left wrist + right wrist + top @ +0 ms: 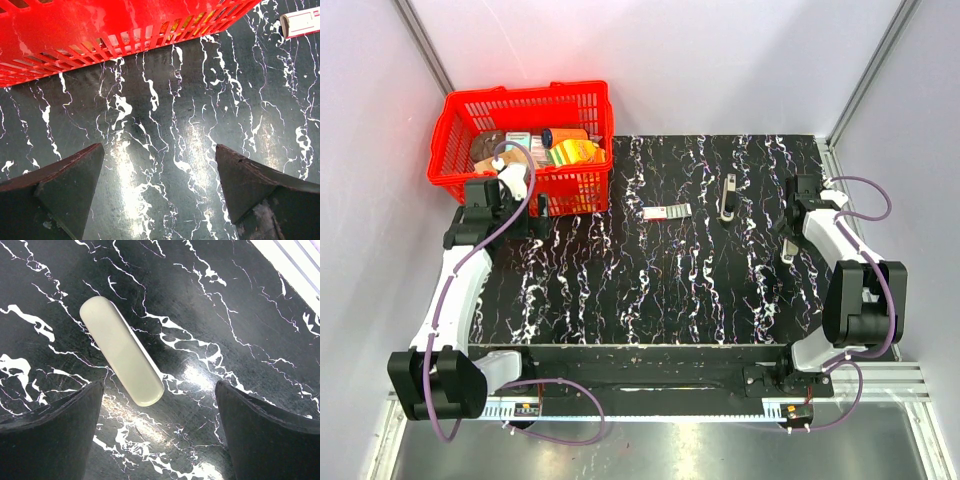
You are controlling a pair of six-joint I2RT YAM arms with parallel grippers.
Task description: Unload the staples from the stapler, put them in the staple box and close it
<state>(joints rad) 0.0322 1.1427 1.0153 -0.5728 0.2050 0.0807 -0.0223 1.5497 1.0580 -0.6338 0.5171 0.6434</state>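
- On the far half of the black, white-veined table (620,290), a little right of the middle, lies the stapler (728,197). It is a dark body with a bright metal part, and no claw touches it.
- From the overhead view I cannot tell whether the stapler is opened, and no staples are visible there.
- Just left of the stapler, apart from it, lies a small flat white and red box (667,212). Its end also shows in the upper right corner of the left wrist view.
- The left gripper (159,150) hangs over bare table close to the near wall of the red basket (530,95). Its two dark fingers stand wide apart and nothing is between them.
- The basket stands at the far left corner of the table and holds several packages. I cannot read what they are.
- The right gripper (160,385) is on the right side of the table, to the right of the stapler and apart from it. Its fingers are also spread fully and grip nothing.
- Below the right gripper lies a pale oblong piece (122,357) with rounded ends, flat on the table and turned diagonally. Its nearer end is about between the two fingers, but neither finger touches it.
- In the overhead view this pale piece sits nearer to the arms than the stapler.
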